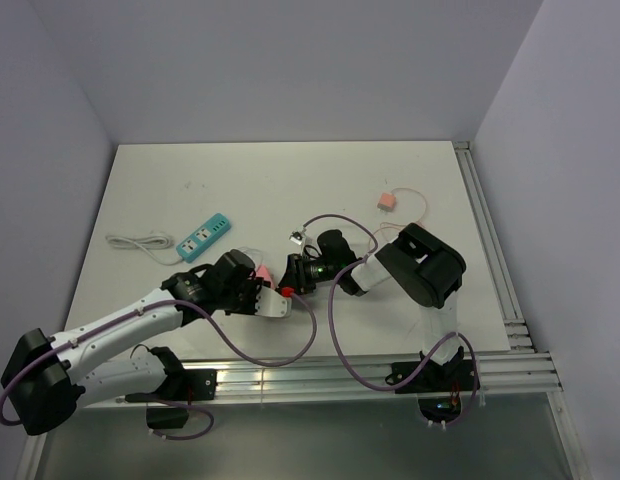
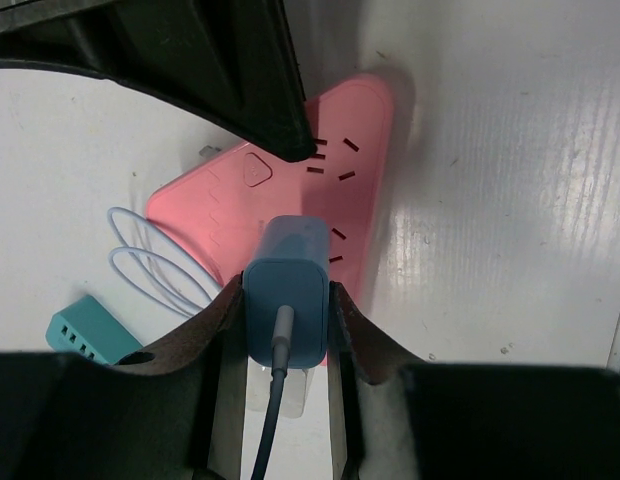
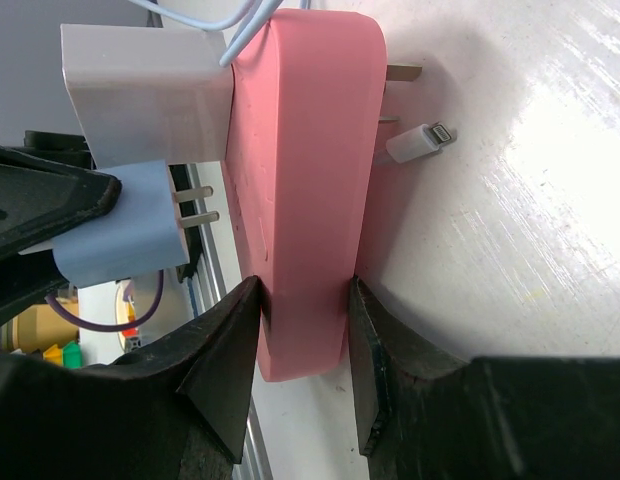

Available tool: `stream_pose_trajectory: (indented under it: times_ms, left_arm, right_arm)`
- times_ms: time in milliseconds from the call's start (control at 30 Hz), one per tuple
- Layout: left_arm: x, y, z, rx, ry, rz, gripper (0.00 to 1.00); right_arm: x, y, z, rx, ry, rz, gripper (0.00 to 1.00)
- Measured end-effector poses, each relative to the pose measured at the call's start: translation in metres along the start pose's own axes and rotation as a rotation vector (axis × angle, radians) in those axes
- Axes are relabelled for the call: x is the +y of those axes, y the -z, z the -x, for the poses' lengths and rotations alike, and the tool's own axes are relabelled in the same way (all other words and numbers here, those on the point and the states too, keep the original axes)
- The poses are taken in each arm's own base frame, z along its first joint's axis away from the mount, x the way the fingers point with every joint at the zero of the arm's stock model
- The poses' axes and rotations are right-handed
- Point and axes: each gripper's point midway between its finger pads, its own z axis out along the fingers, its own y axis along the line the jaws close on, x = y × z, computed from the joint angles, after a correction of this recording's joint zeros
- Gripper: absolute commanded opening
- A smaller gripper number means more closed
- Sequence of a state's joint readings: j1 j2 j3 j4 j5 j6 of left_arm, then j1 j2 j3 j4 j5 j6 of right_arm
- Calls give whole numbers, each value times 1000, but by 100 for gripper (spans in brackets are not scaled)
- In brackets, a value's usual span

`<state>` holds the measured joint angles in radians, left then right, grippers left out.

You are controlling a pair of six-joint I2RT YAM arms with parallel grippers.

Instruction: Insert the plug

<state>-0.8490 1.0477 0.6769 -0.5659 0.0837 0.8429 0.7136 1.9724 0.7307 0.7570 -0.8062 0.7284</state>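
Pink power strip (image 3: 305,190) stands on edge, clamped in my right gripper (image 3: 305,300). My left gripper (image 2: 285,300) pinches the blue plug (image 3: 125,225), its prongs just short of the strip's face, beside a white charger (image 3: 140,85). Grasping and aiming look done; the push home remains.

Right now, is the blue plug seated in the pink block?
Out: the blue plug shows bare prongs, short of the pink block.

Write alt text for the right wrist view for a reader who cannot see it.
The right tool clamps a pink socket block. The two prongs of a blue plug point at its face, not yet in, beside a white charger already plugged in.
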Motion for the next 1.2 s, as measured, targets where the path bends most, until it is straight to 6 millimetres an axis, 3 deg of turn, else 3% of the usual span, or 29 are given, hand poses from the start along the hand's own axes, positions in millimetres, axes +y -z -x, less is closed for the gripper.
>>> stream_pose_trajectory:
  times_ms: [400,1200]
  left_arm:
    - [-9,-5,-6,12,-6,-39,0]
    - [-5,-21,-12,22,-63,-32,0]
  right_arm:
    - [1,0,-1,3,-1,7,0]
    - [-1,1,0,-6,2,18,0]
